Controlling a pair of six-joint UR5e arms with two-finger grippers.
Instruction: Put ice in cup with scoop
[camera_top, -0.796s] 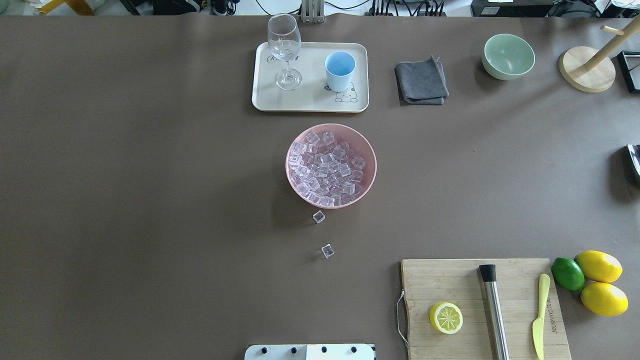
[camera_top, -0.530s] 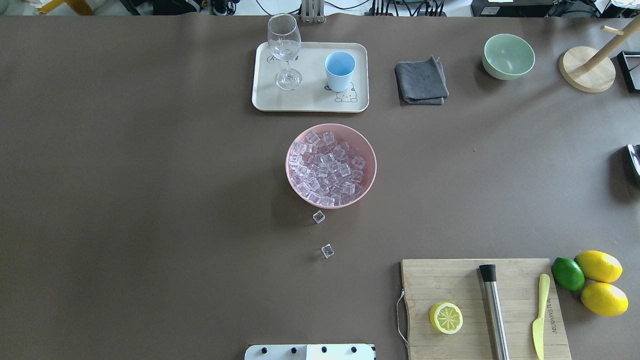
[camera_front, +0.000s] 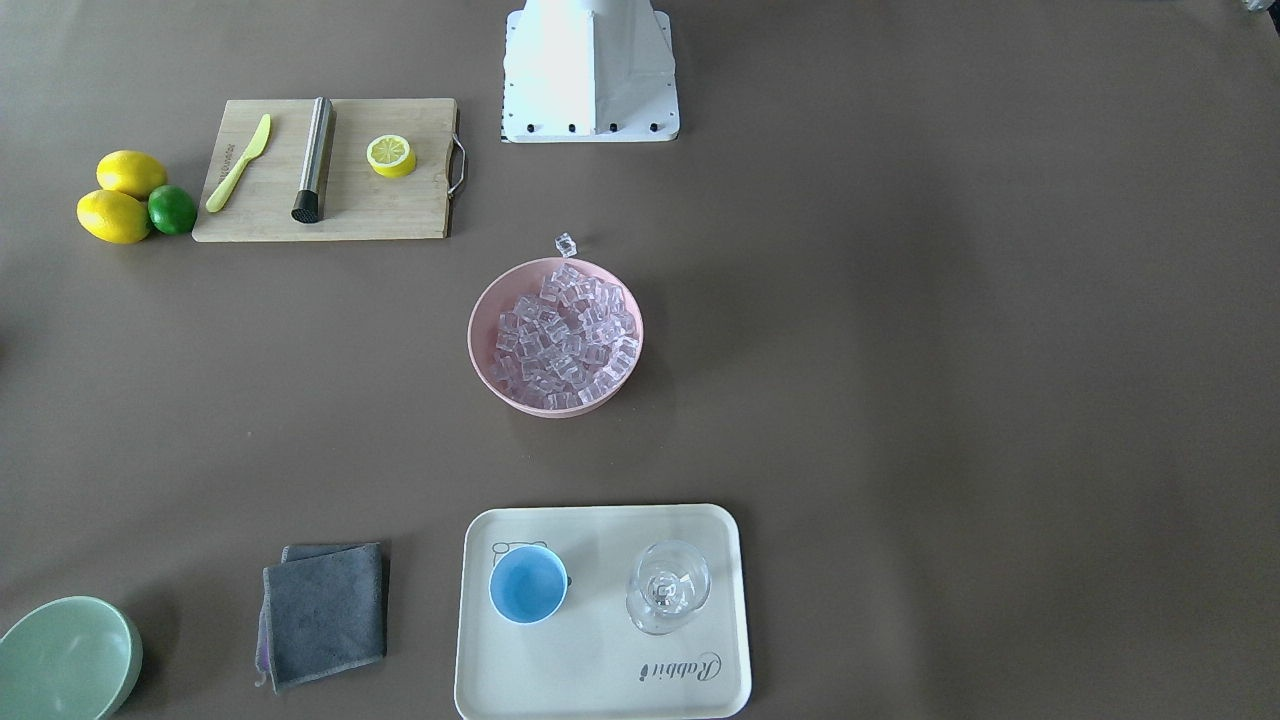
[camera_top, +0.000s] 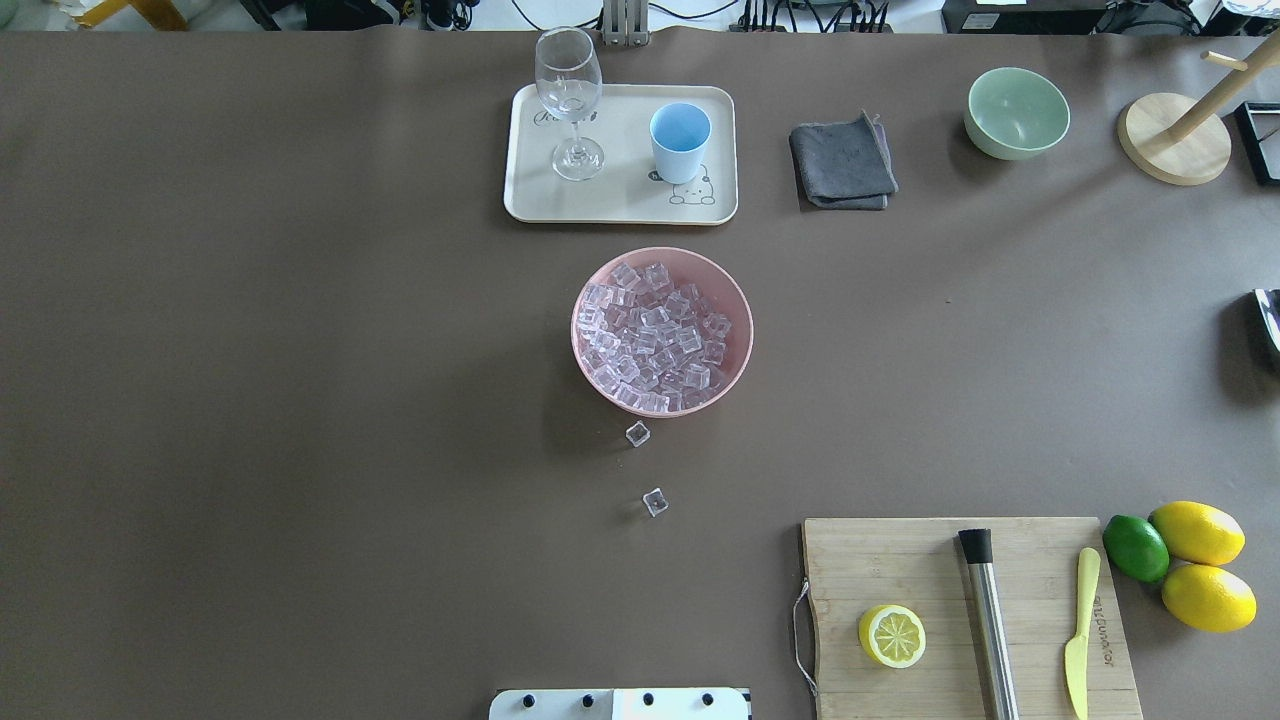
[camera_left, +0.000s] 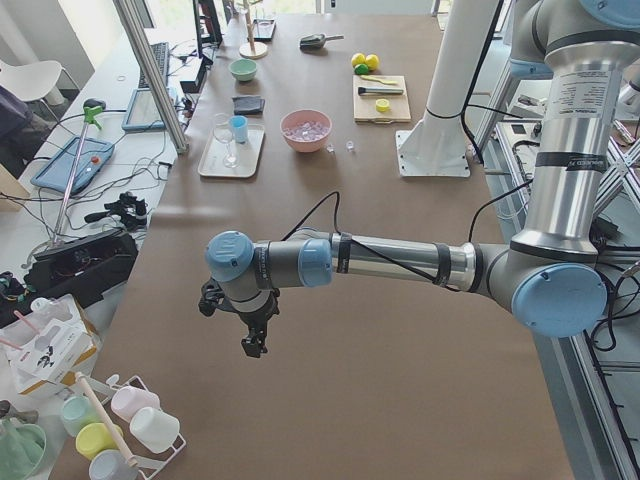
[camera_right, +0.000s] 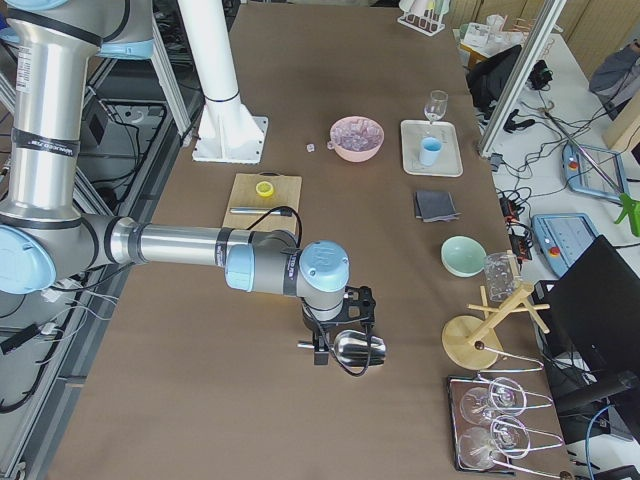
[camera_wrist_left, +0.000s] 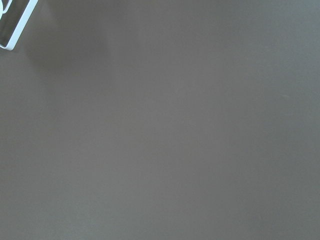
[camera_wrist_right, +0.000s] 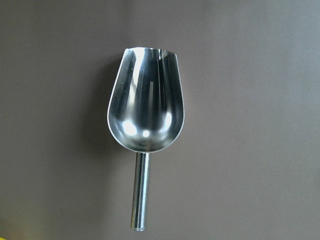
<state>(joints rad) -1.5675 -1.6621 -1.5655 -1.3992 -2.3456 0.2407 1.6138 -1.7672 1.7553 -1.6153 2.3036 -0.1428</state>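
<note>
left arm (camera_left: 390, 262): showing silver tubes, light-blue joint caps, black cable running alongside; left gripper (camera_left: 252, 347): appearing black; pedestal (camera_front: 590, 60): appearing white

The overhead camera looks forward and down from behind the robot (camera_top: 620, 704); the front one faces it from across, sharing the round pink bowl (camera_top: 738, 300). Side cameras look along the brown table (camera_left: 330, 400) from each end. Wrist cameras look down, close to it.

Brown table (camera_top: 300, 350): tray (camera_top: 620, 205), pink bowl (camera_top: 575, 330) (2 loose ice cubes (camera_top: 638, 433) beside), cutting board (camera_top: 880, 560), cloth (camera_top: 842, 160), green bowl (camera_top: 1017, 112), scoop (camera_wrist_right: 147, 110).
</note>
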